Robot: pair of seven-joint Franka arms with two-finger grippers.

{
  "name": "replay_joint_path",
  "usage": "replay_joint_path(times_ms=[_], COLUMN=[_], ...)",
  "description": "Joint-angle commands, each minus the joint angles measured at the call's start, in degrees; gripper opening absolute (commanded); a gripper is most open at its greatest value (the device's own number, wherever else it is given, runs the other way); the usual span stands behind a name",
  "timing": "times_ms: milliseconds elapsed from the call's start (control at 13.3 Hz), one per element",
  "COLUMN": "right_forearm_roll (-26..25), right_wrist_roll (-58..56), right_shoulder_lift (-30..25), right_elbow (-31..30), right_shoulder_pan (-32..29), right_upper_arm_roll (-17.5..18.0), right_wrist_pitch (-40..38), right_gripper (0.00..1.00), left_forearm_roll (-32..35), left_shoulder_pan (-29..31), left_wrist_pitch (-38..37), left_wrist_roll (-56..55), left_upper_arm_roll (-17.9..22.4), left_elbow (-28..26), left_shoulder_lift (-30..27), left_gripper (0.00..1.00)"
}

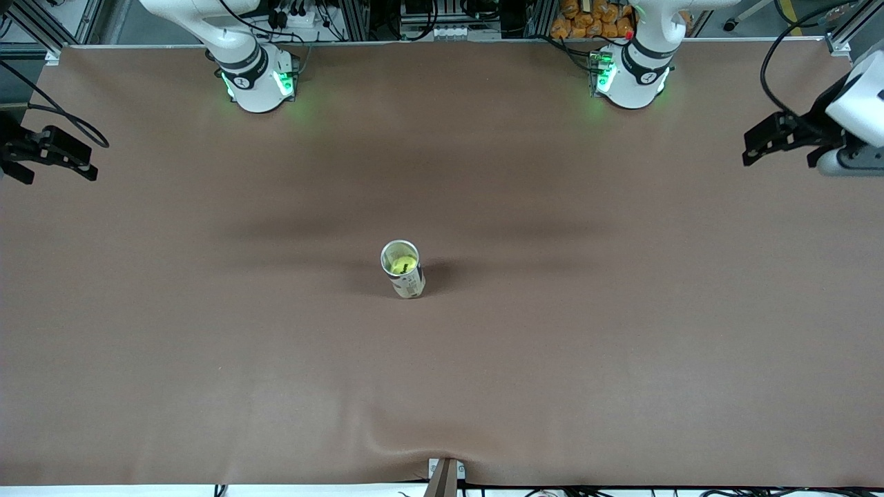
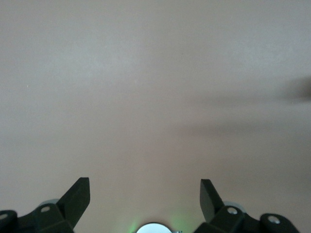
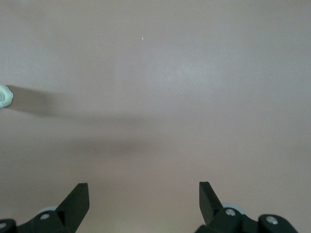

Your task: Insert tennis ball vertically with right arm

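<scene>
The ball (image 1: 402,264) sits inside the can (image 1: 403,270), its yellow-green top showing through the open mouth. The can stands upright near the middle of the counter (image 1: 207,345), leaning slightly in the front view because of the camera angle, and throws a shadow toward 3 o'clock. A sliver of the can (image 3: 4,96) also shows at the edge of the right wrist view, with its shadow stretching across the brown surface.

Both arms wait well apart from the can. The right gripper (image 1: 48,153) hangs over the counter's edge at about 10 o'clock from the can, at the right arm's end; its fingers are spread and nothing is between them, as the right wrist view confirms (image 3: 144,199). The left gripper (image 1: 763,141) hangs at about 2 o'clock from the can, over the left arm's end of the counter, likewise released and empty, with only bare counter between its fingers in the left wrist view (image 2: 145,196).

The two bases stand at 11 and 1 o'clock from the can, lit green.
</scene>
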Motion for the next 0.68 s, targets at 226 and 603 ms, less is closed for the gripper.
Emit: replay_joint_path(times_ms=[226, 603], right_forearm_roll=[-1.2, -0.3], right_wrist_roll=[-0.3, -0.3], right_shoulder_lift=[0.0, 0.5], right_elbow=[2.3, 3.0], right_shoulder_pan=[-0.9, -2.0], right_upper_arm_roll=[0.2, 0.2], right_wrist_pitch=[-1.2, -0.7], right_gripper=[1.0, 1.0], left_forearm_roll=[-0.9, -0.9], left_shoulder_pan=[-0.4, -0.3], left_wrist_pitch=[-2.4, -2.4], left_wrist_roll=[-0.6, -0.6], left_upper_arm_roll=[-1.2, -1.2], left_elbow=[-1.5, -0.1], left_shoulder_lift=[-2.7, -1.4], left_gripper=[1.0, 1.0])
